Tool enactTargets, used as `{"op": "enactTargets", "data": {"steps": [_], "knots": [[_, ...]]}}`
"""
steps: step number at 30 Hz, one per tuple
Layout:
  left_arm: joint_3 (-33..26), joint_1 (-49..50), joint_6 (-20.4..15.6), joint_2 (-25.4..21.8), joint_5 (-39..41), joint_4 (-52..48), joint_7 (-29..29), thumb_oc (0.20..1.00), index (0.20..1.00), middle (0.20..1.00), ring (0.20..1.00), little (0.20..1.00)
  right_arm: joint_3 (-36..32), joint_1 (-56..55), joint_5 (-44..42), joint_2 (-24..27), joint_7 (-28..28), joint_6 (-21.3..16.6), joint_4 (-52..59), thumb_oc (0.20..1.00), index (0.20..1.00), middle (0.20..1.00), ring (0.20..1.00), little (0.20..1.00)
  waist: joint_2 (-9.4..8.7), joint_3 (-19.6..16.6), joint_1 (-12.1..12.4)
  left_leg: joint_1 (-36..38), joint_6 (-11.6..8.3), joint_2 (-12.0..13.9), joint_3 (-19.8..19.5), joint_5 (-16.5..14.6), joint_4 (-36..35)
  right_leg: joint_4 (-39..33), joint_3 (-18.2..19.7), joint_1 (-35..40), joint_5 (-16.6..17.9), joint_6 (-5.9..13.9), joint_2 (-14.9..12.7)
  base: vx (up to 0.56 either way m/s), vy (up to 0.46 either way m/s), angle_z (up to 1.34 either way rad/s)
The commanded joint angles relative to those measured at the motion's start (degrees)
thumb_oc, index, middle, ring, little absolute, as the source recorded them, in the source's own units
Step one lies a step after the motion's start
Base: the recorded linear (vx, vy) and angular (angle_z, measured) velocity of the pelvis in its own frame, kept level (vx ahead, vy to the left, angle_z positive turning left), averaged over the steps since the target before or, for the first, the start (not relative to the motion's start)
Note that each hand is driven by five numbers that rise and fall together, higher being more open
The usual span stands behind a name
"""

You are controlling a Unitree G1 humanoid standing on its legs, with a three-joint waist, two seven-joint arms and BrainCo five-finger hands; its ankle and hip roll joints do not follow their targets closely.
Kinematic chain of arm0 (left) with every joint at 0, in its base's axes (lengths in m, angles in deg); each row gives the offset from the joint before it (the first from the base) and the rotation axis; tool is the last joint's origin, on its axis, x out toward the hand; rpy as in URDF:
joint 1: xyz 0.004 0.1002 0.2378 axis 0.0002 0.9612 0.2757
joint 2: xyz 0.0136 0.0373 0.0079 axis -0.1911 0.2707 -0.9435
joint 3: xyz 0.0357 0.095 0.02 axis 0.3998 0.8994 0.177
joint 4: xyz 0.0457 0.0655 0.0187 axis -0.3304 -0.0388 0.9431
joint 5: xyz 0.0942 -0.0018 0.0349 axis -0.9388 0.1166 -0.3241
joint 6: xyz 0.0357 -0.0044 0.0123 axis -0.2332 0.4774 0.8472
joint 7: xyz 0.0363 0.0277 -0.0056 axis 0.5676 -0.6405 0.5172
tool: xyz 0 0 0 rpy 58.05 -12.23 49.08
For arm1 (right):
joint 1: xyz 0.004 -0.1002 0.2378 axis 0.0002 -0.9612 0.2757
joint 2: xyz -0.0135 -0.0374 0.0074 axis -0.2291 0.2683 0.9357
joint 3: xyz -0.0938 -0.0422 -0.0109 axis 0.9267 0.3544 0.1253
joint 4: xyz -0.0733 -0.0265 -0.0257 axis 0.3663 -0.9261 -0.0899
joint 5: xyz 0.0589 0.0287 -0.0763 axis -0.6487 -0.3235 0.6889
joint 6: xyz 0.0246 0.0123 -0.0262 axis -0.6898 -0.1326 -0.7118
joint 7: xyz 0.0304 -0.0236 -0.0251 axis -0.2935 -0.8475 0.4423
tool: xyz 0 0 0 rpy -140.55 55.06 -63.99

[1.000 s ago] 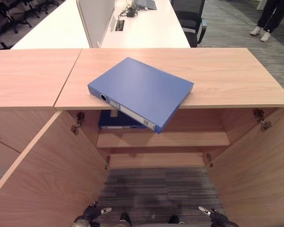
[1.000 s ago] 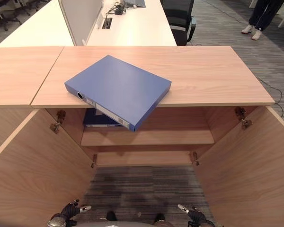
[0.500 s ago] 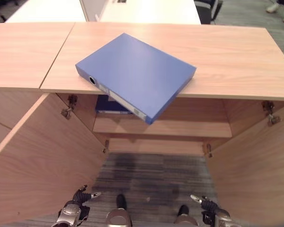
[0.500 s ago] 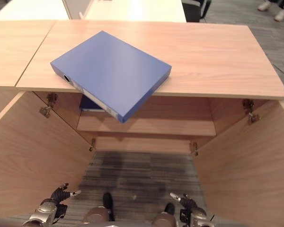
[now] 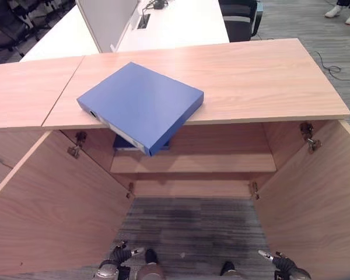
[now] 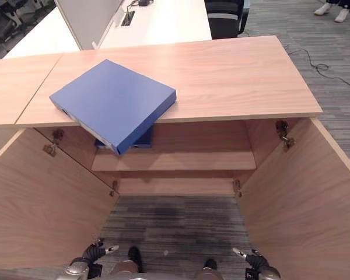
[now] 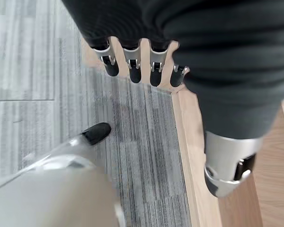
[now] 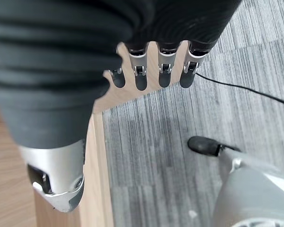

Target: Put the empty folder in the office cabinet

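While the blue folder [image 5: 141, 105] is lying on the cabinet top [image 5: 268, 81], one corner overhanging the open doors, ready for taking | left hand [image 7: 132, 59] and right hand [image 8: 151, 66] are hanging low, fingers straight, holding nothing

The two eye views look down from high up on the robot's head, side by side, facing forward. Both see the same things: the wooden cabinet [image 5: 268, 76] with its doors open, the blue folder [image 5: 141, 105] on top, and the grey carpet [image 6: 175, 224] below. The left wrist view sits very close behind the left hand [image 7: 132, 59] and points down at the carpet. The right wrist view sits just as close behind the right hand [image 8: 151, 71], also pointing at the carpet.
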Motion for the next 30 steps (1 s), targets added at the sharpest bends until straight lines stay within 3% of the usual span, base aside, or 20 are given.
{"op": "enactTargets", "data": {"steps": [1,7,17,19,21,22,26,30], "knots": [[0.75,-3.51,-1.3,-2.35,-0.99,0.93,-0.12,1.0,1.0,1.0,1.0,1.0,-1.13,3.06,-1.13,-2.0,0.24,-0.78,-1.61,1.0,1.0,1.0,1.0,1.0,-1.8,1.52,1.22,0.16,1.95,-2.63,-1.45,-8.65,6.31,2.1,-0.18,-0.77,-0.82,2.82,-3.0,0.05,0.06,0.0],[0.13,-3.5,-1.68,-3.1,-0.6,-1.99,0.4,1.0,1.0,1.0,1.0,1.0,-0.73,2.73,-0.62,-3.02,0.24,-0.61,-1.49,1.0,1.0,1.0,1.0,1.0,-1.72,0.7,1.61,2.0,2.55,-3.66,-0.98,-8.25,2.48,1.8,-0.38,-1.1,0.57,3.85,-3.95,0.0,0.053,0.01],[-2.2,-2.85,-2.43,-7.46,-5.69,-15.99,5.86,1.0,1.0,1.0,1.0,1.0,-1.33,1.94,-0.23,-4.18,0.9,-0.76,-0.85,1.0,1.0,1.0,1.0,1.0,-2.68,0.46,3.17,3.81,3.04,-4.47,-1.57,-8.47,0.76,1.87,-1.02,-0.15,1.1,4.62,-4.71,0.0,0.013,0.02],[-4.0,-1.21,-2.69,-11.48,-16.15,-29.1,14.02,1.0,1.0,1.0,1.0,1.0,-1.78,1.47,1.02,-5.17,3.31,-2.19,0.5,1.0,1.0,1.0,1.0,1.0,-3.44,0.58,4.09,3.8,2.96,-4.32,-1.97,-8.35,0.45,1.86,-1.46,0.09,1.22,4.87,-4.73,-0.02,-0.037,0.08],[-4.48,-0.68,-2.97,-12.53,-19.88,-31.65,16.27,1.0,1.0,1.0,1.0,1.0,-1.92,1.07,1.47,-5.53,3.92,-2.67,0.88,1.0,1.0,1.0,1.0,1.0,-3.66,0.55,4.29,3.8,2.93,-4.28,-2.03,-8.36,0.39,1.81,-1.58,0.12,1.24,4.95,-4.69,-0.02,-0.036,0.06],[-6.25,1.01,-3.53,-14.64,-27.54,-36.65,21.75,1.0,1.0,1.0,1.0,1.0,-1.99,-0.3,2.33,-5.98,4.62,-3.47,1.31,1.0,1.0,1.0,1.0,1.0,-4.13,0.51,4.72,4.05,2.64,-4.1,-2.02,-8.7,0.24,1.51,-1.71,0.51,1.11,5.24,-4.52,-0.02,-0.022,0.06],[-8.68,1.52,-3.32,-16.66,-33.61,-40.77,27.34,1.0,1.0,1.0,1.0,1.0,-1.6,-1.44,2.58,-6.41,4.34,-3.7,0.66,1.0,1.0,1.0,1.0,1.0,-4.56,0.12,4.81,4.02,2.5,-4.05,-1.81,-8.52,-0.02,1.13,-1.87,0.39,1.43,5.4,-4.53,-0.01,-0.01,0.04],[-10.08,0.73,-1.26,-22.53,-45.81,-49.05,31.35,1.0,1.0,1.0,1.0,1.0,-0.63,-0.97,1.99,-6.94,3.86,-3.71,-0.3,1.0,1.0,1.0,1.0,1.0,-4.46,-0.38,5.09,4.59,2.19,-3.78,-1.51,-8.58,-0.18,0.92,-1.83,0.74,1.32,5.48,-4.37,0.0,0.0,0.0]]}}
